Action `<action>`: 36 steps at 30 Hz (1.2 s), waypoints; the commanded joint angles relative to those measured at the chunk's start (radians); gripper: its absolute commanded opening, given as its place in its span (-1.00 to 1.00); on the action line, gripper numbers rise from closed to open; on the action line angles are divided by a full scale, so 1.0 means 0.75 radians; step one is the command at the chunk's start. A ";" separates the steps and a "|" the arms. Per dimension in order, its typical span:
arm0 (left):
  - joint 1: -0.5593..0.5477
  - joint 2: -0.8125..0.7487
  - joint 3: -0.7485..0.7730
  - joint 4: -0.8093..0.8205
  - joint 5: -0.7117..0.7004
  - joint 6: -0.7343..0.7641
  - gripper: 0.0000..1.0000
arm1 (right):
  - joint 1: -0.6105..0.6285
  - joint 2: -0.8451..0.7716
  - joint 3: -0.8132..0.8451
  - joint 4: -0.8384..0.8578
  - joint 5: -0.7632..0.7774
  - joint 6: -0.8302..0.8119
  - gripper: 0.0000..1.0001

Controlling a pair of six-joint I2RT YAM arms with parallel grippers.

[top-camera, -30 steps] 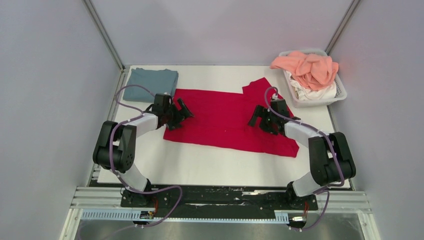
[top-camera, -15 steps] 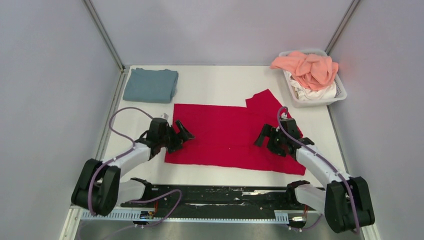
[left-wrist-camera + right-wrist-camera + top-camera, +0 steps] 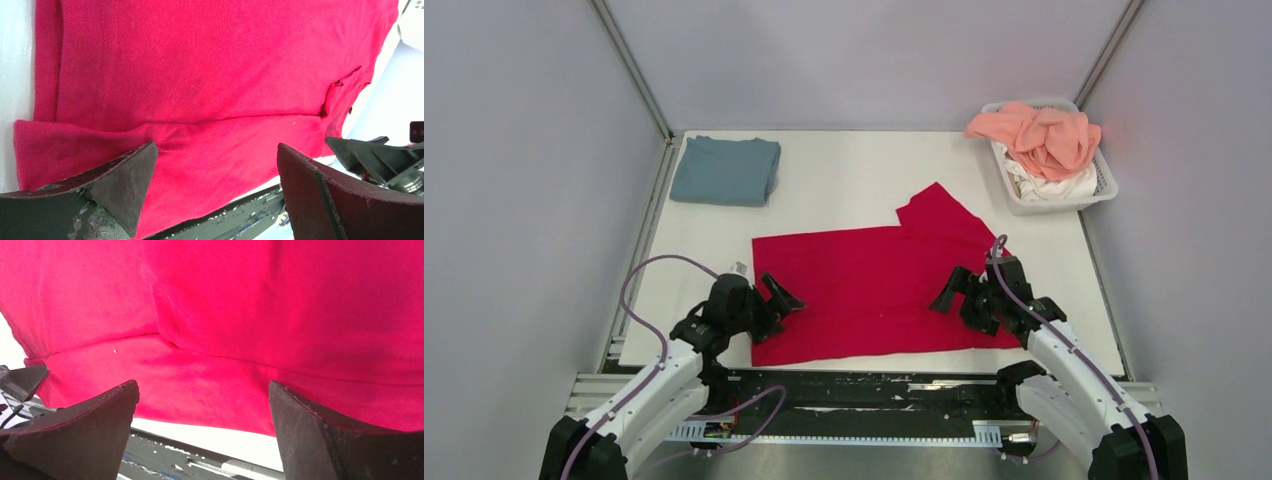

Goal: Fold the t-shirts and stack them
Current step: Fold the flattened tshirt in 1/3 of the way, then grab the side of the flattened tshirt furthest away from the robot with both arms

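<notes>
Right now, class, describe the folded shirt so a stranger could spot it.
Start at the white table and go to its far left corner. There lies the blue-grey shirt. Unlike the red shirt spread out and the pink shirt heaped in the basket, it is folded.

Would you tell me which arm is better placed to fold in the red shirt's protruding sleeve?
Probably right: the right gripper hovers over the red shirt's right side, nearer the sleeve; the left gripper is at the opposite edge.
</notes>
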 commanded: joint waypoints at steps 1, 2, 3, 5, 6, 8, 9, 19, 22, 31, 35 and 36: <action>-0.008 0.000 -0.046 -0.284 -0.123 0.010 1.00 | 0.035 -0.038 -0.058 -0.107 -0.007 0.131 1.00; -0.007 0.010 -0.027 -0.294 -0.150 0.022 1.00 | 0.039 -0.049 -0.072 -0.123 -0.011 0.148 1.00; -0.008 0.025 -0.016 -0.307 -0.167 0.027 1.00 | 0.045 -0.064 -0.087 -0.138 -0.009 0.165 1.00; -0.008 0.052 0.031 -0.324 -0.207 0.043 1.00 | 0.067 -0.101 -0.110 -0.159 0.003 0.204 1.00; -0.008 0.059 0.062 -0.329 -0.228 0.055 1.00 | 0.076 -0.114 -0.125 -0.166 0.003 0.219 1.00; -0.007 0.079 0.112 -0.334 -0.252 0.069 1.00 | 0.098 -0.134 -0.140 -0.182 -0.005 0.245 1.00; -0.007 0.088 0.147 -0.338 -0.255 0.071 1.00 | 0.115 -0.137 -0.140 -0.197 -0.005 0.257 1.00; 0.018 0.209 0.457 -0.359 -0.622 0.168 1.00 | 0.247 -0.200 0.062 -0.246 0.209 0.268 1.00; 0.133 0.327 0.534 -0.289 -0.627 0.216 1.00 | 0.248 -0.163 0.187 -0.152 0.379 0.208 1.00; 0.445 0.880 0.823 -0.013 -0.463 0.369 1.00 | 0.236 0.027 0.242 0.542 0.869 0.138 1.00; 0.509 1.191 1.052 -0.043 -0.434 0.409 0.96 | 0.191 0.285 0.421 0.593 0.911 0.009 1.00; 0.512 1.223 1.080 -0.050 -0.432 0.421 0.96 | 0.183 0.345 0.461 0.587 0.897 -0.034 1.00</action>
